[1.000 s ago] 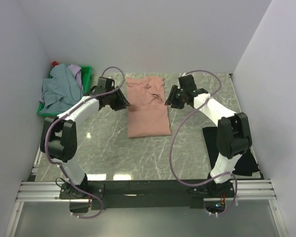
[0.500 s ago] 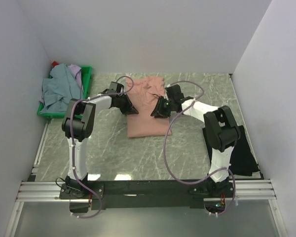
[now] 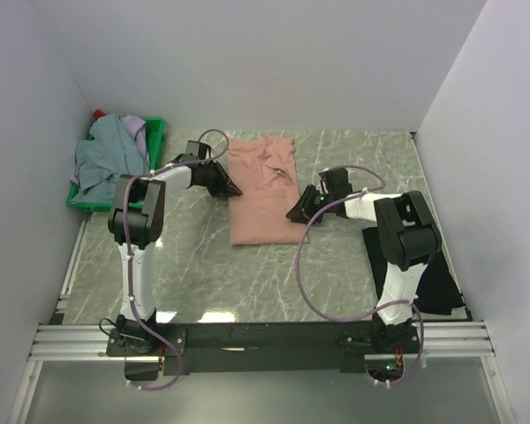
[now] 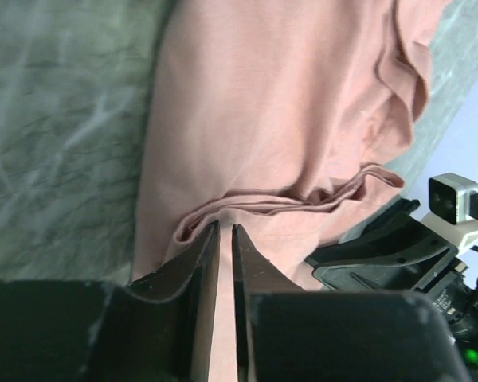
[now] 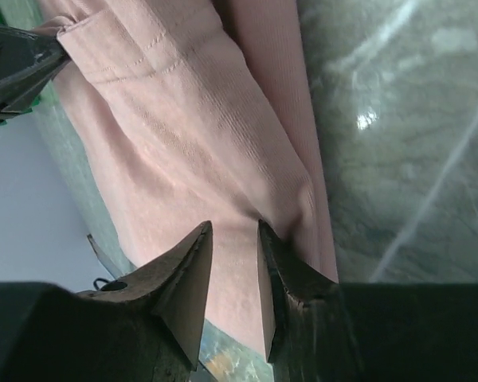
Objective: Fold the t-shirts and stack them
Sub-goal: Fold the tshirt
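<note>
The salmon-pink t-shirt (image 3: pixel 265 212) lies folded into a long strip in the middle of the table. My left gripper (image 3: pixel 233 190) is low at its left edge. In the left wrist view (image 4: pixel 225 228) the jaws are nearly together on a raised fold of the pink cloth (image 4: pixel 287 103). My right gripper (image 3: pixel 291 216) is low at the shirt's right edge. In the right wrist view (image 5: pixel 233 227) its jaws stand a little apart over the pink cloth (image 5: pixel 183 127), which puckers at one fingertip. A black t-shirt (image 3: pixel 437 278) lies at the right.
A green crate (image 3: pixel 157 132) at the back left holds a grey-blue shirt (image 3: pixel 102 163) and a lavender one (image 3: pixel 137 128). White walls close in the back and both sides. The right arm's body shows in the left wrist view (image 4: pixel 398 255).
Both grippers came in over the shirt, then moved out to its edges; the right one slid nearer and to the right. The shirt's shape is almost unchanged.
</note>
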`<state>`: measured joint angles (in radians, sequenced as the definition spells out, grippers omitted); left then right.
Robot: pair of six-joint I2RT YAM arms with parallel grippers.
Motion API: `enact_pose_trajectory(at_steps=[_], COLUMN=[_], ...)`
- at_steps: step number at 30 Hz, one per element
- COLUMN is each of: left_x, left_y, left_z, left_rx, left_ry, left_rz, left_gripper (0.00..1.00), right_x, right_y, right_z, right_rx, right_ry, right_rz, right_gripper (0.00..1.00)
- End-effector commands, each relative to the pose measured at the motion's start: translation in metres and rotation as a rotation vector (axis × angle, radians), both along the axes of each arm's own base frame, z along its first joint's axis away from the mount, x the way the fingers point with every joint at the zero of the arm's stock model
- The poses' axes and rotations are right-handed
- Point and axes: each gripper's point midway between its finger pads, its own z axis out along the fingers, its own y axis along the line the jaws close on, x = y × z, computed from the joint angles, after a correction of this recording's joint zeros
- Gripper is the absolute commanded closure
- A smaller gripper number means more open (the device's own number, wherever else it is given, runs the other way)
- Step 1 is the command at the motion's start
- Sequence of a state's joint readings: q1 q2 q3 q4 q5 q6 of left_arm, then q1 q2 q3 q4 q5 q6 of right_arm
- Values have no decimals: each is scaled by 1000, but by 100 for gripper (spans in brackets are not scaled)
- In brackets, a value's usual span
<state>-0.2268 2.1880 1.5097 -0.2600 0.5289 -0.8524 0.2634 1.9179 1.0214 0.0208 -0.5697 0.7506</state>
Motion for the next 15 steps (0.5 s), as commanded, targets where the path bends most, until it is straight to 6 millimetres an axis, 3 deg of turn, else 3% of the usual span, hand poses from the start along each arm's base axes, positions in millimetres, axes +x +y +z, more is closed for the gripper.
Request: enact_pose_trajectory(at_steps=[1, 4, 5, 7, 11, 15], left_x=[17, 17, 15, 0, -40, -92], left_y=[-11, -7, -8, -6, -24, -57], left_z=[57, 93, 102, 114, 110, 83], left_rx=[-61, -56, -57, -63, -66, -102], left_ry=[-144, -228, -254, -272, -258, -189], left_rz=[-47, -51, -59, -69, -118, -184], left_gripper=[82, 70, 68, 63, 65, 71], right_x=[-4, 1, 0, -2, -19, -34], right_y=[-8, -14, -22, -24, -3, 31], right_z=[10, 39, 40, 58, 71, 67], right_rx=[-21, -60, -107, -120, -90, -54], right_ry=[-25, -102, -111, -161, -188, -180], right_rz=[-9, -29, -57, -66, -24, 50], right_gripper=[63, 63, 63, 63, 63, 63])
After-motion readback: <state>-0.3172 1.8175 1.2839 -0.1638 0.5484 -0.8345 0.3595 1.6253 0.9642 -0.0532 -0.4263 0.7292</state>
